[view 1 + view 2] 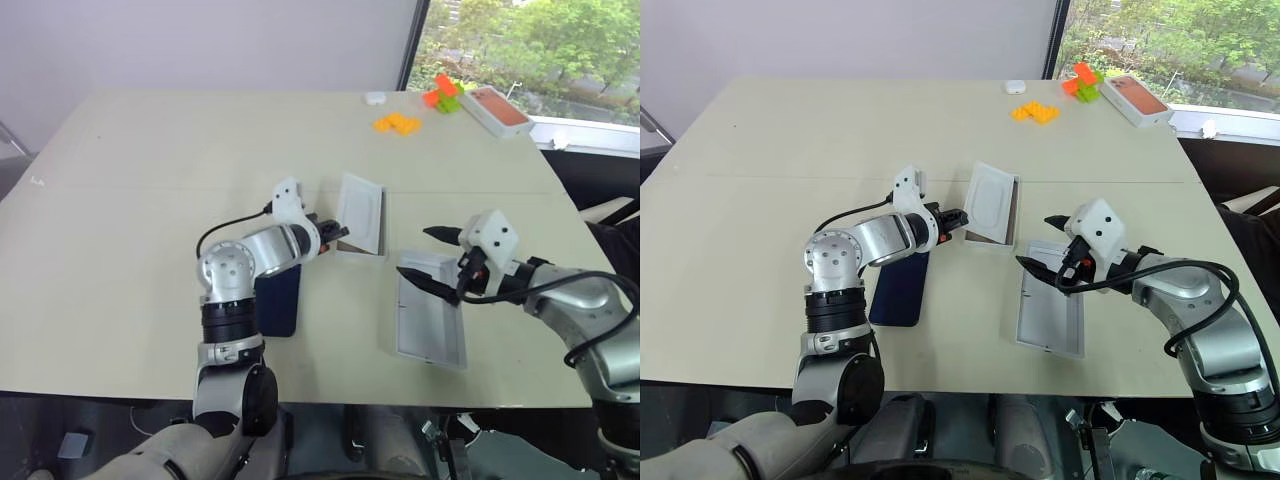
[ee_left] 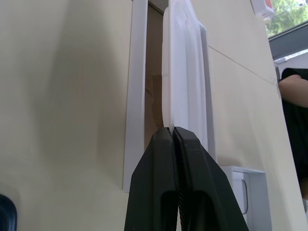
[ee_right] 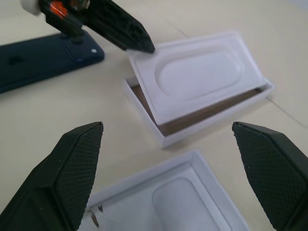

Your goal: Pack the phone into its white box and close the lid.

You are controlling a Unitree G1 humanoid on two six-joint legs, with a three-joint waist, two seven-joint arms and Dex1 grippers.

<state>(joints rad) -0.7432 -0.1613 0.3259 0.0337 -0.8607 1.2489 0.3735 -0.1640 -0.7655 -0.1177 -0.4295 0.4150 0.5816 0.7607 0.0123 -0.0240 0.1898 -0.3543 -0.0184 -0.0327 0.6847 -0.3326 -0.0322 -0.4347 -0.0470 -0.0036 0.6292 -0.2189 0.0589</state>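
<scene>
Now, starting at the left, the phone [image 1: 899,287] lies flat on the table [image 1: 760,180], partly under the left arm, not yet packed. Just right of it the left gripper [image 1: 962,219] has its fingers pressed together on the near edge of the thin insert [image 1: 990,203], which is tipped up out of a shallow box [image 3: 202,120], one long edge raised, the other resting in the tray. Doing this step well, I'd say, means lowering that insert flat into the box before letting it go, so the pinched edge doesn't slip and the tray beneath doesn't drag along. It's a thin-edge pinch, so a slow, steady lowering looks wiser than a quick drop. Further right, a second white tray [image 1: 1050,312] lies open side up near the table's front edge; whether it's the lid I can't tell. Above it hovers the right gripper [image 1: 1042,245], fingers spread wide apart, holding nothing and touching nothing, ready to steady whichever piece needs it.
</scene>
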